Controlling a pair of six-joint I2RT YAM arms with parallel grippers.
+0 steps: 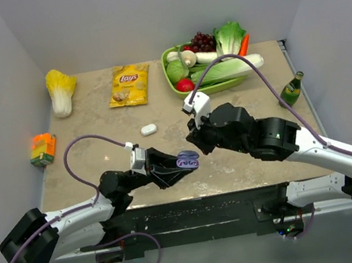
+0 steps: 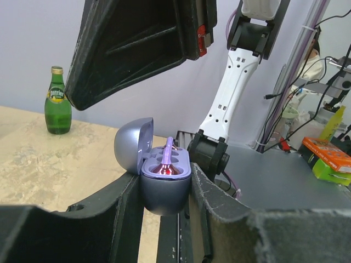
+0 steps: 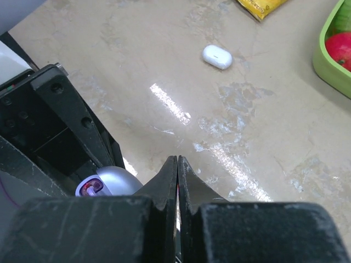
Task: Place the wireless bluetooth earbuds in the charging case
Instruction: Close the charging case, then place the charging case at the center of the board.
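on my top feed the left gripper (image 1: pixel 183 164) is closed on the lilac charging case (image 1: pixel 188 161) and holds it above the near part of the tabletop (image 1: pixel 92 119), between the two arms. through the left wrist camera the case (image 2: pixel 164 186) is pinched between the two black fingers (image 2: pixel 123 205), upright, with its lid (image 2: pixel 134 145) swung open to the left. a lilac earbud (image 2: pixel 169 149) is in the tray of the case, part of it standing above the rim, with a reddish glint just below it; i cannot tell whether it is fully seated or whether a second one is in there.

the right gripper (image 1: pixel 194 147) hangs just above and beside the open case without touching it. on its wrist camera the right gripper (image 3: pixel 177 175) has both fingers pressed flat together with nothing between them, and the case (image 3: pixel 109 182) shows just to the lower left of the tips.

a small white oval pod (image 1: pixel 149 129) lies on the tabletop beyond the held case, well apart from both grippers; it looks shut. further back i see a yellow chip bag (image 1: pixel 129 85), a green tray (image 1: pixel 223 86) of toy produce, a cabbage (image 1: pixel 61 90) at the left, an orange carton (image 1: pixel 43 149) and a green bottle (image 1: pixel 291 89) at the right edge.
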